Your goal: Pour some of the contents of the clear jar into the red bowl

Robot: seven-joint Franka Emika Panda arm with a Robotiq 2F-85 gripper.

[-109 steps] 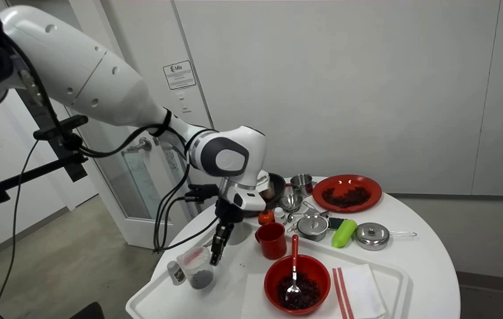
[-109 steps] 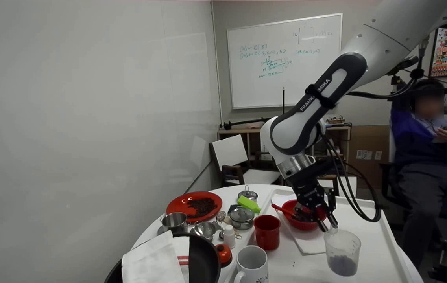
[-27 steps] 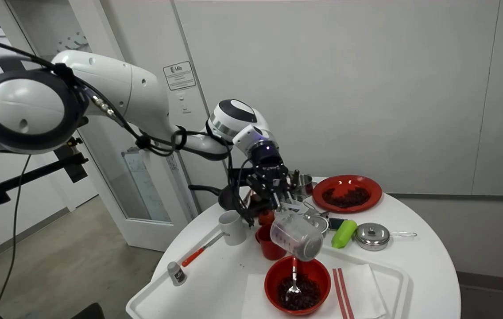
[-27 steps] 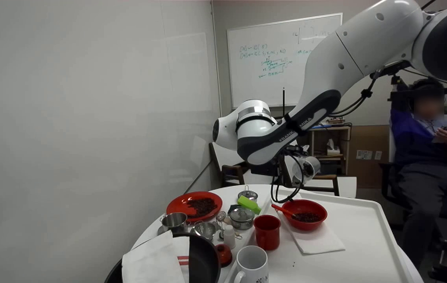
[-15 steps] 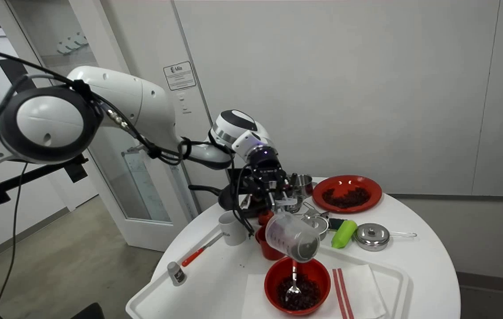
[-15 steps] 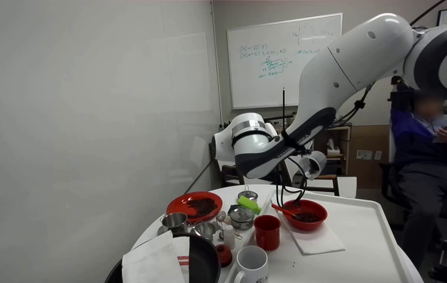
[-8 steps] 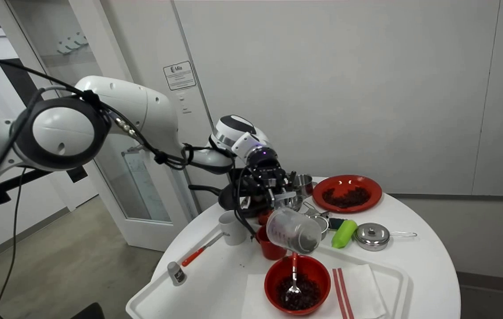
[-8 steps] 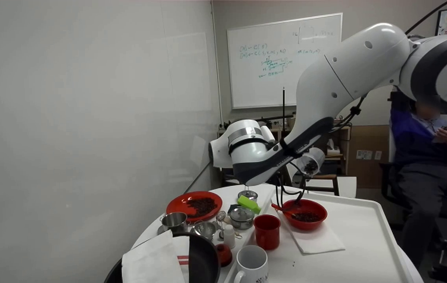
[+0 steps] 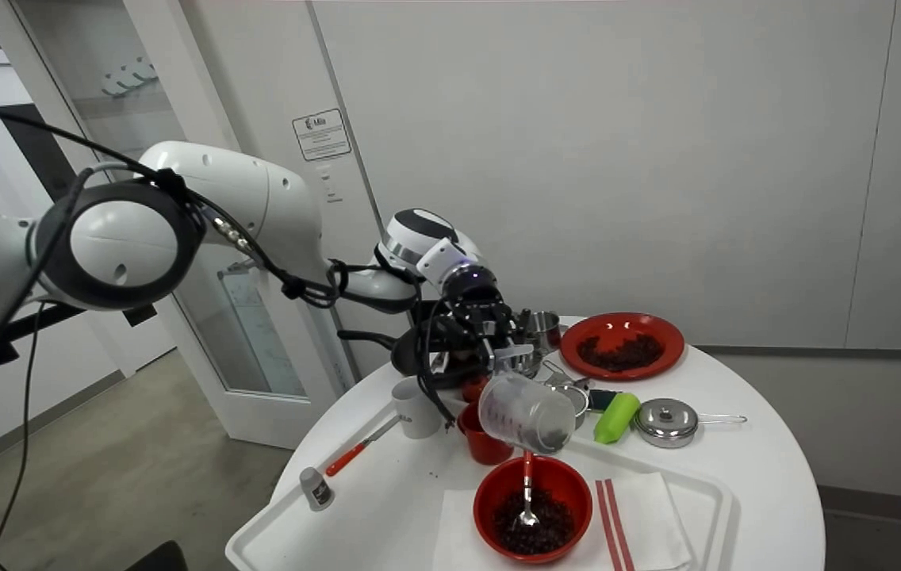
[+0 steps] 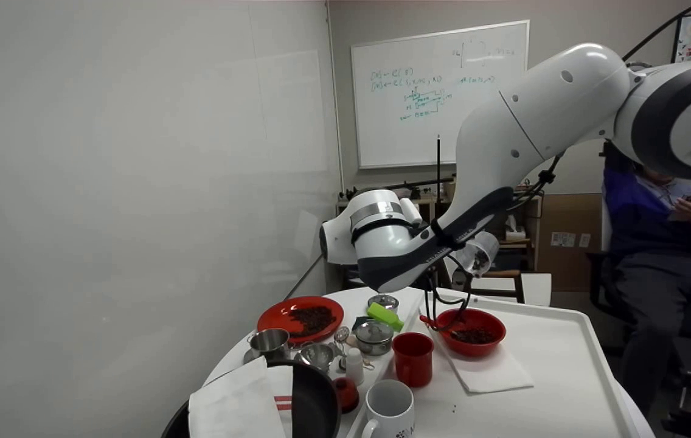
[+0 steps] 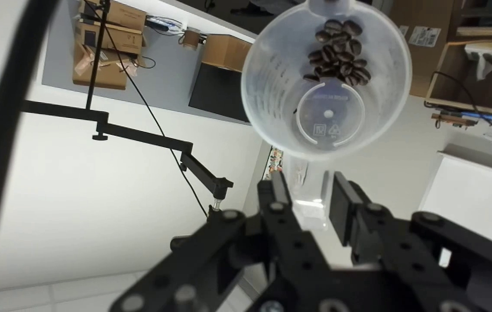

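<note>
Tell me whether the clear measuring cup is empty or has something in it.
Not empty: the wrist view looks into the clear measuring cup and shows a cluster of coffee beans lying along one side.

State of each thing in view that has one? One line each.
Jar: held up, tilted far over, dark beans inside
Gripper: shut on the jar
Red bowl: upright, dark pieces inside
Fork or spoon: resting in the bowl
Plate: flat, dark heap on it
Long-handled pan: lidded
Steel pot: lidded
Black pan: partly covered by cloth
Red mug: upright
White mug: upright
Knife: lying down
Steel cup: upright, uncovered
</note>
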